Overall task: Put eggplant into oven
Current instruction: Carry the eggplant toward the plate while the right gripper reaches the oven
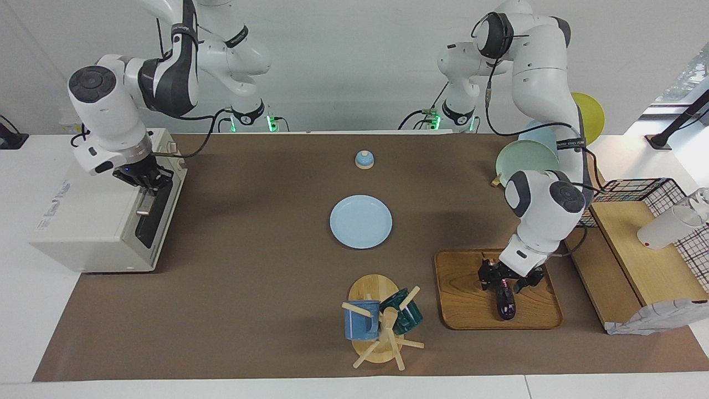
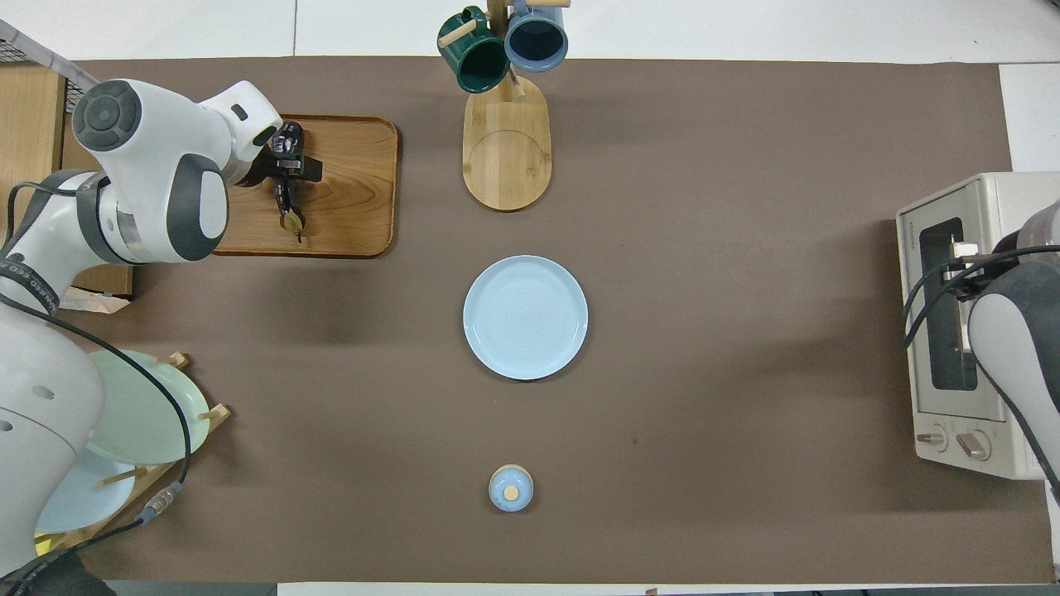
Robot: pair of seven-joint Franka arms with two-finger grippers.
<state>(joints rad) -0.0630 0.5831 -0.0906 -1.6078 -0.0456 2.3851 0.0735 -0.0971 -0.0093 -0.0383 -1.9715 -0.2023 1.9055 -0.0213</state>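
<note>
The eggplant (image 1: pixel 506 306) lies on a wooden tray (image 1: pixel 465 299) toward the left arm's end of the table. It also shows in the overhead view (image 2: pixel 291 211). My left gripper (image 1: pixel 503 280) is low over the tray, open, with its fingers on either side of the eggplant's end nearer the robots. The off-white oven (image 1: pixel 94 233) stands at the right arm's end, and its dark glass door (image 2: pixel 944 306) looks closed. My right gripper (image 1: pixel 145 185) is at the door's top edge by the metal handle; whether it grips the handle is not clear.
A light blue plate (image 1: pixel 361 221) lies mid-table, with a small blue lidded knob (image 1: pixel 364 159) nearer the robots. A mug tree (image 1: pixel 382 321) with a blue and a green mug stands beside the tray. A plate rack (image 1: pixel 526 158) and a wire basket (image 1: pixel 659 191) are at the left arm's end.
</note>
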